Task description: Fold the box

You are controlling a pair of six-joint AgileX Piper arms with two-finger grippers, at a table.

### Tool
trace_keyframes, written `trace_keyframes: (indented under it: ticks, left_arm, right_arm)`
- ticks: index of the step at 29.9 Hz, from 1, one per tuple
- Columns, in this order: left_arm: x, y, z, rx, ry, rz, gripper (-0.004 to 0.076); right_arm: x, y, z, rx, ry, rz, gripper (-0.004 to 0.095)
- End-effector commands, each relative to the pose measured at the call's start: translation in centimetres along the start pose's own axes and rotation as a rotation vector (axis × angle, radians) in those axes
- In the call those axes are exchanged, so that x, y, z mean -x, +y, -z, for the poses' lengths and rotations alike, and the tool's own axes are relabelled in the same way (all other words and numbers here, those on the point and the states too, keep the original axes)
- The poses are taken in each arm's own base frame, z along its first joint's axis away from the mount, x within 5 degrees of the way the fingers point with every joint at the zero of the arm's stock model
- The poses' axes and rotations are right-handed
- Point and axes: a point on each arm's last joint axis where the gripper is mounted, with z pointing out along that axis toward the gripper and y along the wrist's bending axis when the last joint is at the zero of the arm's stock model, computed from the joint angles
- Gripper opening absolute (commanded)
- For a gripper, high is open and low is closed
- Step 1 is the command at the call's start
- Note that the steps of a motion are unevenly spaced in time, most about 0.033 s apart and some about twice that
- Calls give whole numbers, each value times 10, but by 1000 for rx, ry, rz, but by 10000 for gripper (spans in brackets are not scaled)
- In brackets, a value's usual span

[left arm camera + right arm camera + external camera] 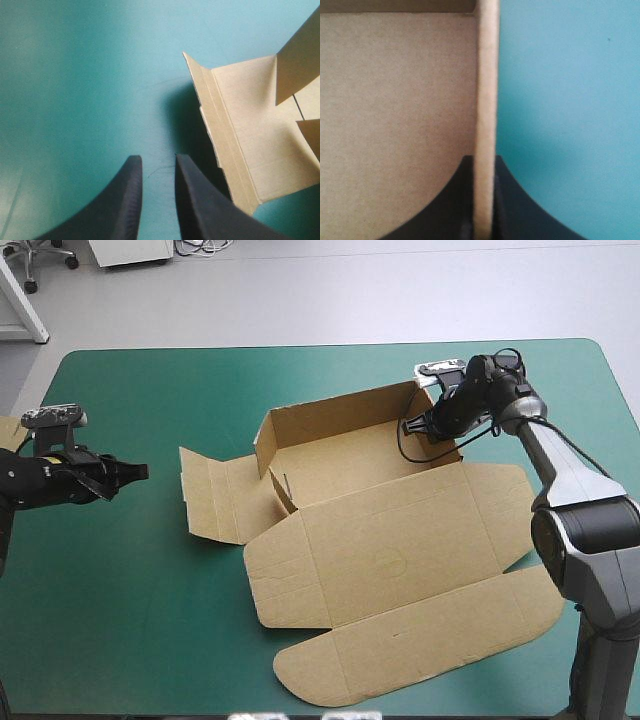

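In the high view the brown box [380, 540] lies at the middle of the teal-green cover [150, 620], half-formed. Its far and left walls stand, its lid lies flat on the near side, and a side flap [210, 495] lies flat to the box's left. The right gripper [432, 425] is at the box's right wall, and the left gripper [138, 471] hovers well to the left of the side flap. More board [8, 430] shows at the table's left edge. In the left wrist view, that gripper's black fingers [125, 200] stand narrowly parted and hold nothing, with the side flap [240, 140] ahead and to one side. In the right wrist view the fingers [450, 200] pinch the raised wall [486, 75] between them. The step in hand seems to be tucking the right wall. The next move probably calls for folding it inward while the left gripper lifts the side flap. No writing or label is readable.
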Motion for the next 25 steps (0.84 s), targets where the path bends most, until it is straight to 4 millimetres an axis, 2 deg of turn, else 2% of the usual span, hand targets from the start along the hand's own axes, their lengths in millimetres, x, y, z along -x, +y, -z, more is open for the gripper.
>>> trace_keyframes:
  ticks: [1, 10, 19, 25]
  left_arm:
    - [10, -7, 15, -23, -91, 0, 167]
    - [10, -7, 15, -22, -91, -6, 167]
    - [10, -6, 14, -20, -86, -19, 167]
    - [10, -6, 14, -19, -86, -40, 167]
  right_arm:
    - [9, 2, 37, -33, -89, -19, 0]
    - [7, 2, 39, -36, -66, -78, 0]
    - [9, 5, 75, -59, -155, -113, 0]
    - [7, 5, 77, -69, -138, -115, 0]
